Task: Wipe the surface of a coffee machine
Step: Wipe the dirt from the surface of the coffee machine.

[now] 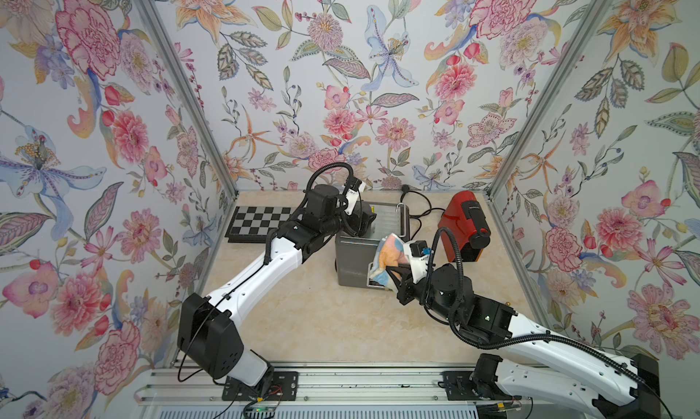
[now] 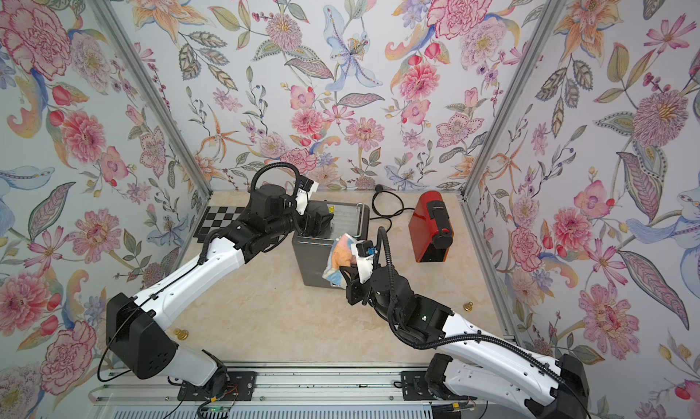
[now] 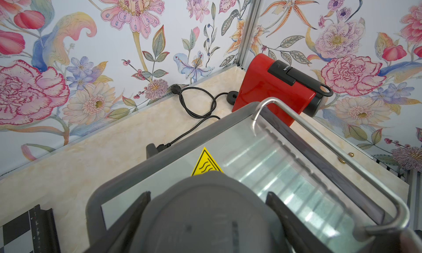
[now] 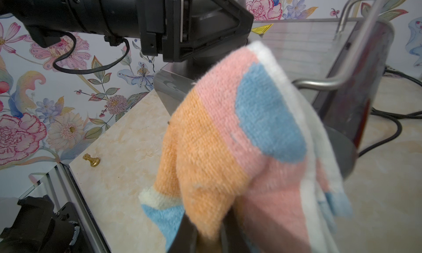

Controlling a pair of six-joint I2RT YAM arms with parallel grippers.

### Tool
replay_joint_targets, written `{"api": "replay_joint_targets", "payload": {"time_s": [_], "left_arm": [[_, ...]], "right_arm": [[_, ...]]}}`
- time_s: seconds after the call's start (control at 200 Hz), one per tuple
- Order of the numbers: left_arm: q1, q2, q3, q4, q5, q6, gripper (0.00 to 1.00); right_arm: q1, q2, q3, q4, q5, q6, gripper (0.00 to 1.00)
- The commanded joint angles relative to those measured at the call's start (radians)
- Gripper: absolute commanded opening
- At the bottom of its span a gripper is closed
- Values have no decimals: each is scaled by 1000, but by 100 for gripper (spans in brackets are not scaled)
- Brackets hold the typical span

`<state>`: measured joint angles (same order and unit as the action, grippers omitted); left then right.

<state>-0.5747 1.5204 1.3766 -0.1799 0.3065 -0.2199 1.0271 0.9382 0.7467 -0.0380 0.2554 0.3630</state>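
A grey coffee machine [image 1: 352,262] [image 2: 310,262] with a ribbed metal top [image 3: 262,149] and a steel rail stands mid-table. My left gripper [image 1: 360,224] [image 3: 209,193] reaches over its top, one finger on each side of the round grey lid [image 3: 205,217]; I cannot see whether they touch it. Pinched in my right gripper [image 1: 396,271] [image 4: 207,219], which is shut, is a pink, orange and blue cloth [image 1: 388,258] [image 4: 228,137]. The cloth is bunched against the machine's near right corner. A red coffee machine [image 1: 464,224] [image 3: 274,89] stands to the right, untouched.
A black power cable [image 1: 416,209] loops behind the grey machine. A checkerboard [image 1: 257,220] lies at the back left. Small brass chess pieces [image 2: 181,334] [image 2: 468,306] stand near the table's left and right edges. Floral walls close three sides, and an aluminium rail [image 1: 341,383] runs along the front.
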Motion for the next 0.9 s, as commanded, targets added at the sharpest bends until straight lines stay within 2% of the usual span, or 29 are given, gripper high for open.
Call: {"api": "replay_joint_targets", "payload": {"time_s": [0.0,0.13,0.315,0.51,0.68,0.891], "left_arm": [[-4,-14,0,-33,15,13,48],[-4,-22,-29,-14,42,1,32],[-3,-25,-53,4,66,-10,24],[-2,-8,-59,20,96,-22,21],[-2,1,-66,37,107,-30,21],[-2,10,-64,40,112,-32,21]], "right_arm": [[12,42,40,77,22,-31,0],[28,150,63,195,-14,-41,0],[42,348,35,473,-31,-68,0],[94,445,-88,679,57,-165,0],[97,567,-235,915,125,-271,0],[71,623,-225,958,100,-317,0]]}}
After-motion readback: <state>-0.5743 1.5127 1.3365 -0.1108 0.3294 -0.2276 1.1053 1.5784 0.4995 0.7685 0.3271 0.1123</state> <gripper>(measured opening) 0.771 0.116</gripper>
